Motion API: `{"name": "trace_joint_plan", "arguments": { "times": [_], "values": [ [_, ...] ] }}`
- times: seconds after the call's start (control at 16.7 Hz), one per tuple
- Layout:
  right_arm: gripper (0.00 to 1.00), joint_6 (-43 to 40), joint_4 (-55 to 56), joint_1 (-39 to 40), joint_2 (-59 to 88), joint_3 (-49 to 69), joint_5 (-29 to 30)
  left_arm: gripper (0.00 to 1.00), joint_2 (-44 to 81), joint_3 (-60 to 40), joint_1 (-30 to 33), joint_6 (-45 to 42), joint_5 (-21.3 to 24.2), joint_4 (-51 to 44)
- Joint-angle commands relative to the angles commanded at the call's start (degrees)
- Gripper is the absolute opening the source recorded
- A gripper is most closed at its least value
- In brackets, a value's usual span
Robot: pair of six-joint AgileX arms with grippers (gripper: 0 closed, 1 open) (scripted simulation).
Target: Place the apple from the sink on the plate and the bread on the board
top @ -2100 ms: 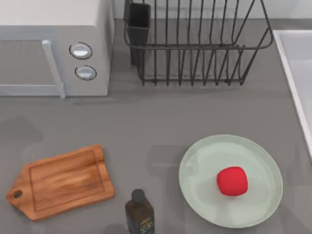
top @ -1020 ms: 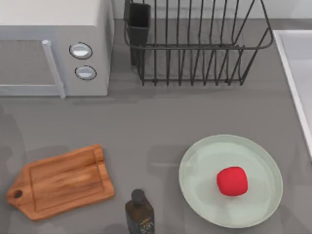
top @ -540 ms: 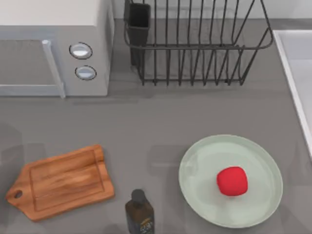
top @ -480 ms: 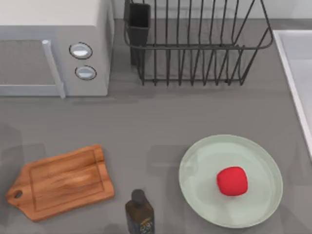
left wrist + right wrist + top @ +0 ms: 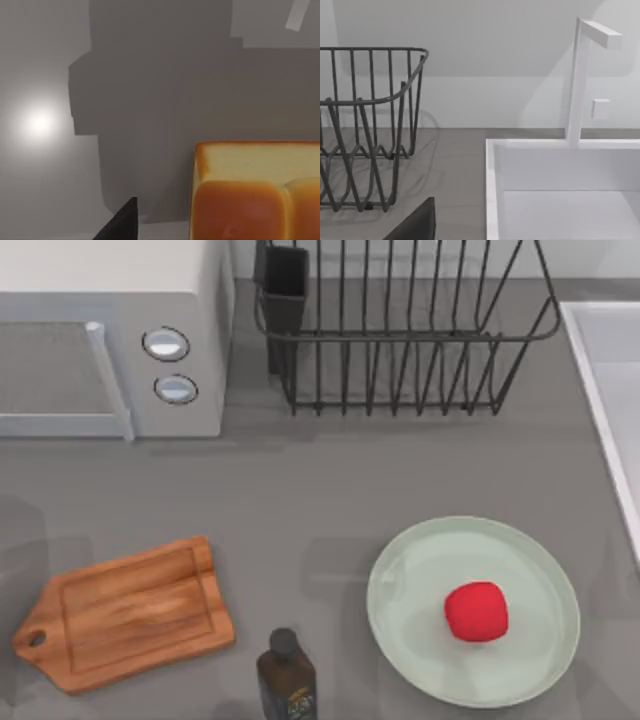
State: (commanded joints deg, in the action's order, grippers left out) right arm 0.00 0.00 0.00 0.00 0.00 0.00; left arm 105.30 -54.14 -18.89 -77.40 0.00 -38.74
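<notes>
Red, smooth apple (image 5: 476,611) rests on glossy plate (image 5: 400,600); grooved wooden board (image 5: 125,612) bare; hands' grip unclear.

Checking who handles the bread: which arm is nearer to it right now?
Left. Its wrist view has the bread close up beside a dark finger of the left end effector. The right wrist view faces the sink and dish rack instead.

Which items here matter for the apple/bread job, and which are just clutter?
Job items:
- small red apple on the round mint-green plate
- golden-brown bread loaf, close in the left wrist view
- brown wooden cutting board, bare
- pale white sink

Clutter:
- grey microwave
- black wire dish rack
- dark bottle
</notes>
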Motion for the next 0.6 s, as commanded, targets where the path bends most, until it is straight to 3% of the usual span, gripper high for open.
{"name": "trace_joint_plan", "arguments": {
  "times": [0.48, 0.6],
  "values": [
    [1.00, 0.00, 0.00, 0.00, 0.00, 0.00, 0.00, 0.02, 0.00, 0.00, 0.00, 0.00, 0.00, 0.00],
    [1.00, 0.00, 0.00, 0.00, 0.00, 0.00, 0.00, 0.00, 0.00, 0.00, 0.00, 0.00, 0.00, 0.00]
  ]
}}
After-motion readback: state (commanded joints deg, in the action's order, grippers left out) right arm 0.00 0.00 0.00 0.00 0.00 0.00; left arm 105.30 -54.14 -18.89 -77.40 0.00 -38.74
